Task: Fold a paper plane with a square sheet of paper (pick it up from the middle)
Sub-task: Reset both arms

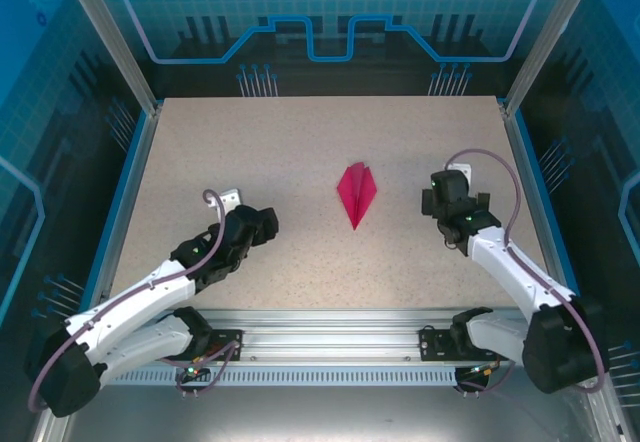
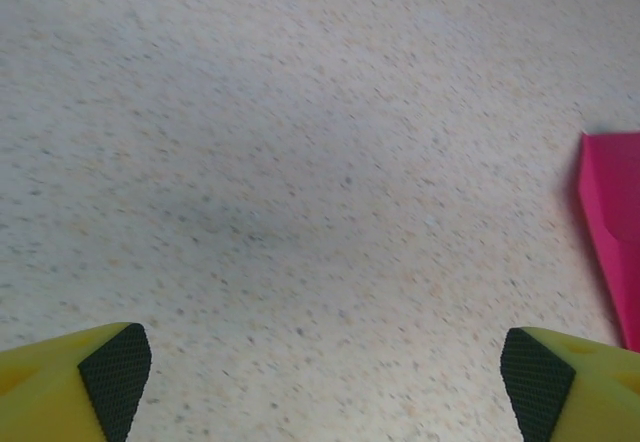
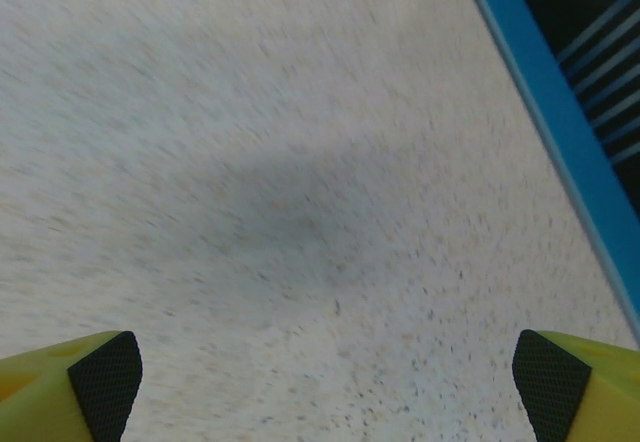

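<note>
Top external: plane [image 1: 357, 193] flat on tabletop [image 1: 300, 142], between left tool [image 1: 258, 224] and right tool [image 1: 442, 194], apart from both. Left wrist: pads [image 2: 115, 377] spread wide, nothing pinched, plane off to the tool's right. Right wrist: likewise spread, bare tabletop ahead. Looks folded already; best to back away lifted and straight, without brushing the wings.

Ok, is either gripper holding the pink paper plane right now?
No, the paper plane lies alone on the table, with the left gripper and right gripper open and empty.
</note>
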You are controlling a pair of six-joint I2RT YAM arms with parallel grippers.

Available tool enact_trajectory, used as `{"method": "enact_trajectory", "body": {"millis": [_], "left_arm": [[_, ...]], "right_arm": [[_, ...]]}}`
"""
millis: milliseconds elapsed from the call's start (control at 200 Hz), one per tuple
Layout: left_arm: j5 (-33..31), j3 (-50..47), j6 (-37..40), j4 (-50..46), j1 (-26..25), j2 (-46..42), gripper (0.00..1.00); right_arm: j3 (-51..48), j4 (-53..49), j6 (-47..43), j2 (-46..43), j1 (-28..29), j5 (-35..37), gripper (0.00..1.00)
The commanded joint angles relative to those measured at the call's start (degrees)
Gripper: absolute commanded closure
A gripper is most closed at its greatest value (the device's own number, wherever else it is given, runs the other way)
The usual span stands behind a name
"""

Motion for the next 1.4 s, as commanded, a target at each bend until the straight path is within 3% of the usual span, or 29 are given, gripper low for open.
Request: {"method": "enact_trajectory", "body": {"millis": [0,75,220,400,495,775,1035,1390], "left_arm": [[-5.75,-1.17,4.19,-2.53,2.11,-2.14,0.02],[-6.46,-1.24,5.73,-3.45,4.0,-3.16,0.02],[-8.53,-1.8,9.12,-4.18,6.71,-4.97,0.02],[-8.17,-3.61,12.06,-0.71,9.65,-7.48,0.02],[-7.56,-4.74,13.94,1.58,10.44,-8.27,0.02],[-6.72,-7.82,19.72,9.0,13.79,-8.53,0.02],[-4.08,-11.71,26.09,21.18,21.49,-7.08,0.01],[5.4,-17.31,34.2,51.21,27.43,11.76,0.02]], "right_arm": [[-5.04,14.61,-3.14,0.88,-3.57,-4.17,0.01],[-10.83,27.7,-7.49,2.32,-4.39,-7.16,0.01],[-10.85,34.63,-9.36,7.23,-5.79,-14.81,0.01],[-13.91,54.72,-13.9,13.46,-5.99,-16.91,0.01],[-16.53,64.39,-16.57,19.44,-6.11,-23.65,0.01],[-14.22,60.57,-15.92,20.22,-8.27,-28.18,0.01],[-14.14,60.4,-15.99,20.27,-8.26,-28.39,0.01],[-14.12,60.31,-16.1,20.27,-8.31,-28.5,0.01]]}}
